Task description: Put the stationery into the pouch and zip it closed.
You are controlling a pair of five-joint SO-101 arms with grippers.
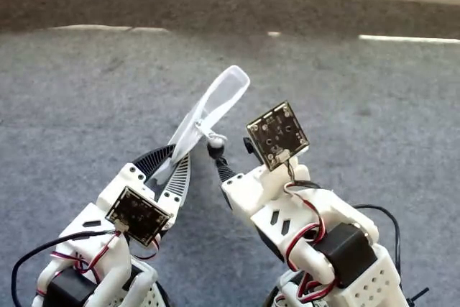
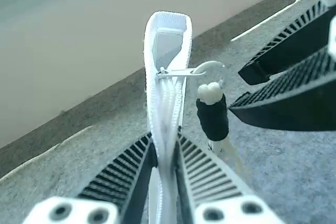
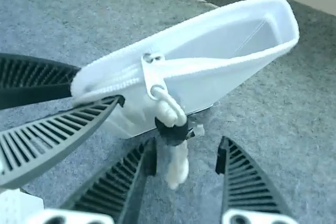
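Firmly, left tool (image 2: pixel 165 148) pinches pouch (image 2: pixel 169 35); right tool (image 3: pixel 186 158) spread, seemingly around zipper pull (image 3: pixel 170 127).

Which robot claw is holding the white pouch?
The left gripper: it is clamped shut on the pouch. The right gripper is open, with the zipper pull hanging between its spread fingers.

Soft even light, weak shadows, glare streaks on far carpet (image 1: pixel 86 106)
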